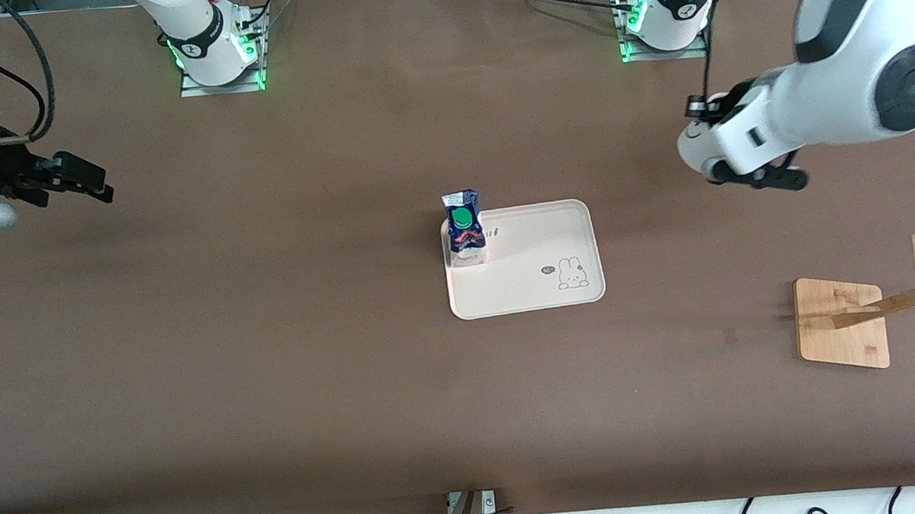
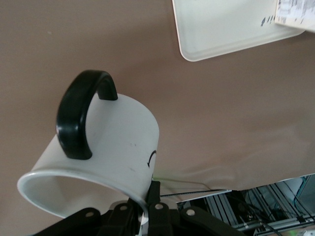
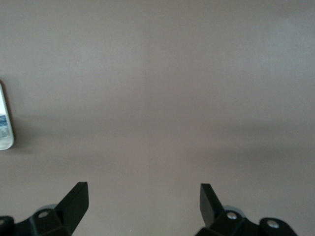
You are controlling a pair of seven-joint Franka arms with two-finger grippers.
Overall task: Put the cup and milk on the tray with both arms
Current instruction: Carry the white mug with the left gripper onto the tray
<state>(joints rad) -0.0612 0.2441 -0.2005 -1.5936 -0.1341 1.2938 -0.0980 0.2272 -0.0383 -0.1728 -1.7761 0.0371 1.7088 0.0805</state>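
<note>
1. Wooden stand [image 1: 842,323]: nearest item, at the left arm's end of the worktop [image 1: 269,393]. Bare pegs, on an upright post. Not a task item.

2. Tray [image 1: 536,283]: mid-worktop, flat, bunny drawing on its nearer corner. Most of its surface is free.

3. Milk [image 1: 464,227]: upright on the tray's farther corner toward the right arm's end, green cap up. This half of the task looks done.

4. Cup [image 2: 113,142]: off the worktop and tipped, black handle uppermost. It is held by the left tool [image 2: 147,196], whose fingers pinch the wall at the rim. It hangs over bare worktop, apart from the tray's edge on the left arm's side.

5. Right tool [image 3: 142,196]: fingers spread wide, holding nothing, over bare worktop at the right arm's end. This arm waits.

Handling note, step in hand, carrying the cup to the tray:
- Aim for the free area beside the bunny, well apart from the milk.
- Bring the cup upright before lowering.
- Release only once its base sits flat, since a rim pinch may let it swing.
</note>
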